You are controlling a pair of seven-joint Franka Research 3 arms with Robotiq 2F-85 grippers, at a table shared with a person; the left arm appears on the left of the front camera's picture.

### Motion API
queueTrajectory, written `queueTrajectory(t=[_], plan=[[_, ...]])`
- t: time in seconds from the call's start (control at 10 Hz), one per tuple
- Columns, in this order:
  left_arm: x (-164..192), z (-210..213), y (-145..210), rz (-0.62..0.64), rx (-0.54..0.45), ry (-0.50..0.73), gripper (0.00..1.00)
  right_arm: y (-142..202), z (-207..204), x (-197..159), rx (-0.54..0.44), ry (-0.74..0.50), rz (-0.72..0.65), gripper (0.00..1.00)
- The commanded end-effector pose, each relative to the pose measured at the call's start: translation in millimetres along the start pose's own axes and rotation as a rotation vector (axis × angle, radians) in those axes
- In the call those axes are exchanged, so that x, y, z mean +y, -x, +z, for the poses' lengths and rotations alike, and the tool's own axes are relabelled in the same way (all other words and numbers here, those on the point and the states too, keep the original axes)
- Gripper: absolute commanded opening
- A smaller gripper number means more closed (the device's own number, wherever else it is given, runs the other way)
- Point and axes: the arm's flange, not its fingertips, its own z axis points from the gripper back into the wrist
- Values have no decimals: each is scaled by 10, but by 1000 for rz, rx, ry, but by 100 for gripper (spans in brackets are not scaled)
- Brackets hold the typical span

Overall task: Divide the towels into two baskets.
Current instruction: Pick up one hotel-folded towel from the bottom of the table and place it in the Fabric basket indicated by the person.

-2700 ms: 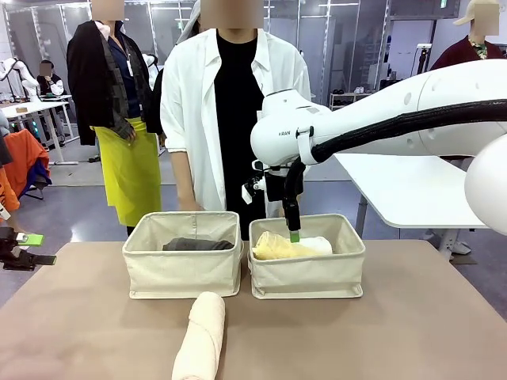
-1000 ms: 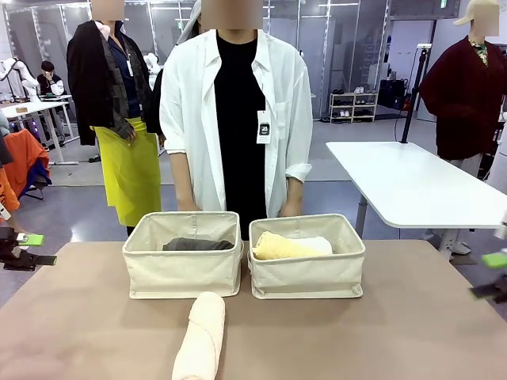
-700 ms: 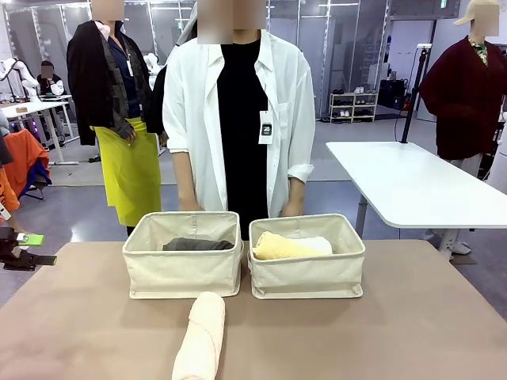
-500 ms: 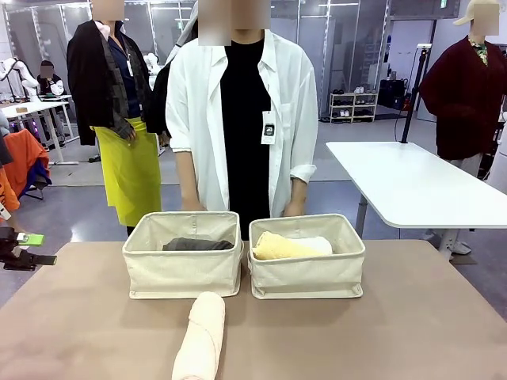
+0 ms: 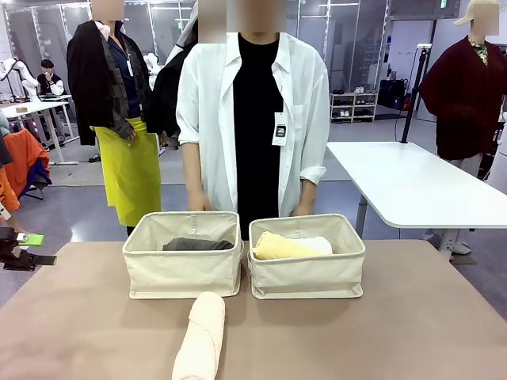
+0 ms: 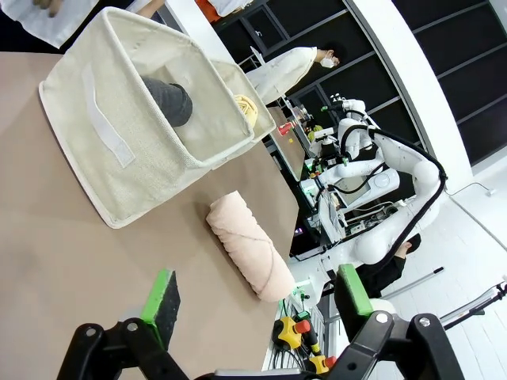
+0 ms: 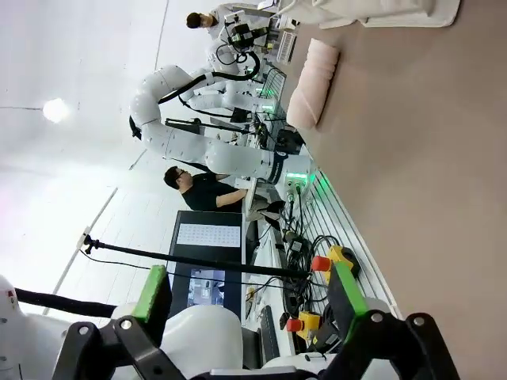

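The brown tabletop (image 5: 412, 317) carries two beige canvas baskets: the left basket (image 5: 182, 273) has the dark grey rolled towel (image 5: 198, 245), the right basket (image 5: 307, 273) the yellow (image 5: 277, 247) and white (image 5: 317, 244) rolls. The pale pink terry roll (image 5: 201, 336) lies loose just in front. Both the left end effector (image 6: 257, 297) and the right end effector (image 7: 249, 297) sit spread wide, empty. Main risk, I'd guess: a shallow pinch unrolls it, or it snags the basket's soft rim.

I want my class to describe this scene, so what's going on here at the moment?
Towels are being sorted into two baskets. The dark grey towel lies in the left basket; the yellow towel and white towel lie in the right basket. The pale pink towel lies on the table. Both robot hands, left hand and right hand, are open and empty.
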Motion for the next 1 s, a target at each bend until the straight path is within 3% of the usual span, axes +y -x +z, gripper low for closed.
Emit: queueTrajectory(t=[0.0,0.8,0.9], plan=[[-48,5,18,2,-4,-8,100,32,-52,13,-9,6,4,100],[0,0,0,0,0,0,100,32,-52,13,-9,6,4,100],[-230,-266,-167,-18,84,-11,100,32,-52,13,-9,6,4,100]])
